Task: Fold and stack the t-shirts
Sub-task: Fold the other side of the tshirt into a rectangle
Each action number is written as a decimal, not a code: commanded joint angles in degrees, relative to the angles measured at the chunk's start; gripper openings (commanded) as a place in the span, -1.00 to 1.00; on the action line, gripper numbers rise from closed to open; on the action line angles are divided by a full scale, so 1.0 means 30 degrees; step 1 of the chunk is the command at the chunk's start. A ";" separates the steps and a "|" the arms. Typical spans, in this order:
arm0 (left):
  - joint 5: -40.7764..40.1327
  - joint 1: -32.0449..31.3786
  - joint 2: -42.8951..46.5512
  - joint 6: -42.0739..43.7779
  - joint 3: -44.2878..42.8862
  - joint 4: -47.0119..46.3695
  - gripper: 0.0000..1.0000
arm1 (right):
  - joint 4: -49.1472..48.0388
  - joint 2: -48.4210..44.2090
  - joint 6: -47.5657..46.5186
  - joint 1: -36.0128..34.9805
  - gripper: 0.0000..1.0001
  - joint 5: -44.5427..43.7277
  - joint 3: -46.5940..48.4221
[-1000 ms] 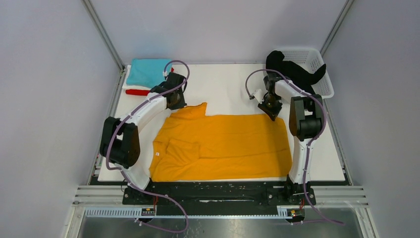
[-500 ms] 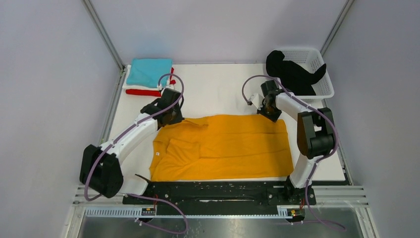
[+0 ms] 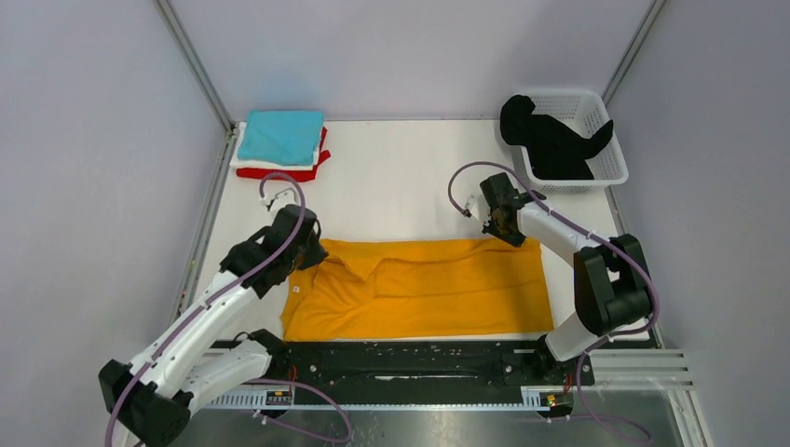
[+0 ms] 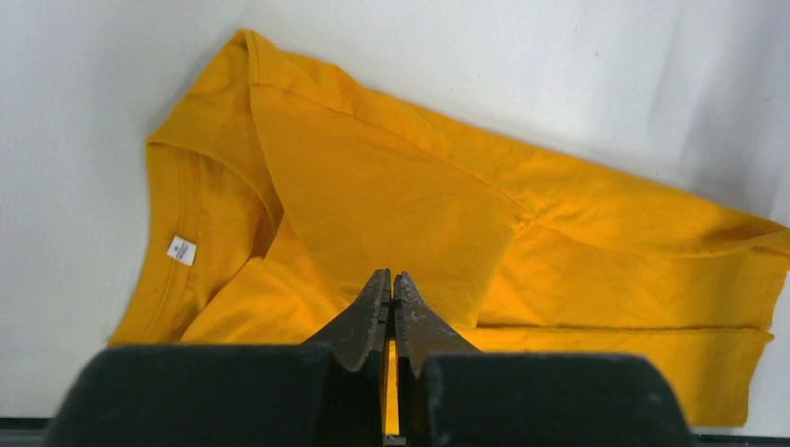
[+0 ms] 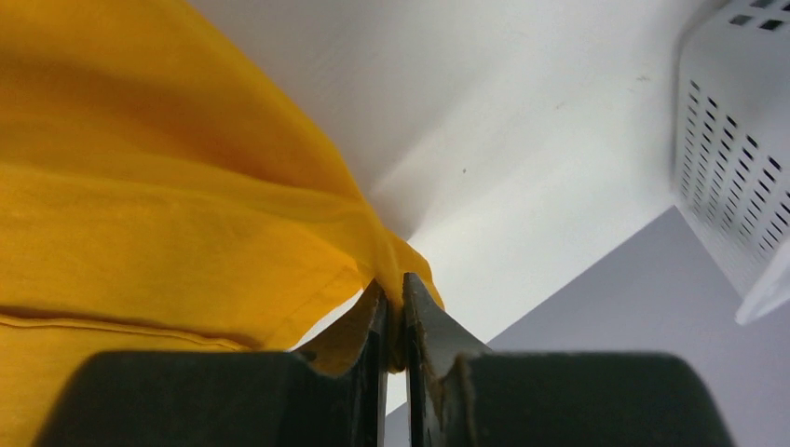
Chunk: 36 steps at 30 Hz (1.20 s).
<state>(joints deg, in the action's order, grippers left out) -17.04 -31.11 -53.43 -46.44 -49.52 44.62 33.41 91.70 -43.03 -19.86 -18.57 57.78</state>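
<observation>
The mustard-orange t-shirt [image 3: 429, 289] lies across the near half of the white table, its far edge lifted and folded over towards the near side. My left gripper [image 3: 306, 250] is shut and empty above the shirt's left side; in the left wrist view the flap [image 4: 373, 186] lies below the shut gripper [image 4: 391, 276]. My right gripper [image 3: 503, 223] is shut on the far right corner; the cloth [image 5: 140, 186] is pinched in the gripper [image 5: 392, 289]. A folded stack stands at the back left: teal t-shirt [image 3: 279, 135] on top, white in the middle, red [image 3: 279, 173] at the bottom. The black t-shirt [image 3: 550, 140] lies in the basket.
The white lattice basket [image 3: 610, 170] stands at the back right corner, and its wall shows in the right wrist view [image 5: 736, 140]. Bare white table [image 3: 410, 177] lies between the stack and the basket. Metal frame posts rise at both back corners.
Both grippers have moved towards the near edge, drawing the mustard shirt's far edge with the right one. The shirt now covers a narrower band, and the stack at the back left is uncovered.
</observation>
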 commanded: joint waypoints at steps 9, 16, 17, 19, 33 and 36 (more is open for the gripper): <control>0.0304 -0.1282 0.3907 -0.2733 0.1810 0.3494 -1.00 | 0.0593 -0.3558 0.1873 -0.1573 -0.76 -0.3297 -0.1883; 0.1344 -0.1486 0.5352 -0.3155 0.2523 0.4562 -1.00 | 0.1325 -0.4151 0.3330 -0.2596 -0.69 -0.4043 -0.3017; 0.1596 -0.1533 0.5508 -0.3257 0.2625 0.4731 -1.00 | 0.1375 -0.4168 0.3579 -0.2718 -0.68 -0.4212 -0.3255; 0.1710 -0.1608 0.5856 -0.3416 0.2877 0.5308 -1.00 | 0.1451 -0.4081 0.3980 -0.3047 -0.65 -0.4805 -0.3668; 0.2007 -0.2802 0.6244 -0.6205 0.5301 0.6280 -1.00 | 0.3137 -0.3046 0.6442 -0.3943 -0.30 -0.6311 -0.4454; 0.1864 -0.3098 0.5885 -0.6543 0.5364 0.6475 -0.86 | 0.4316 -0.2987 0.7088 -0.4104 0.92 -0.6334 -0.4105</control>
<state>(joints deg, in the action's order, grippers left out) -10.66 -39.22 -34.63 -62.76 -33.12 62.78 40.69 82.54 -24.75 -31.20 -34.74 44.75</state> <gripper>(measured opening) 0.031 0.608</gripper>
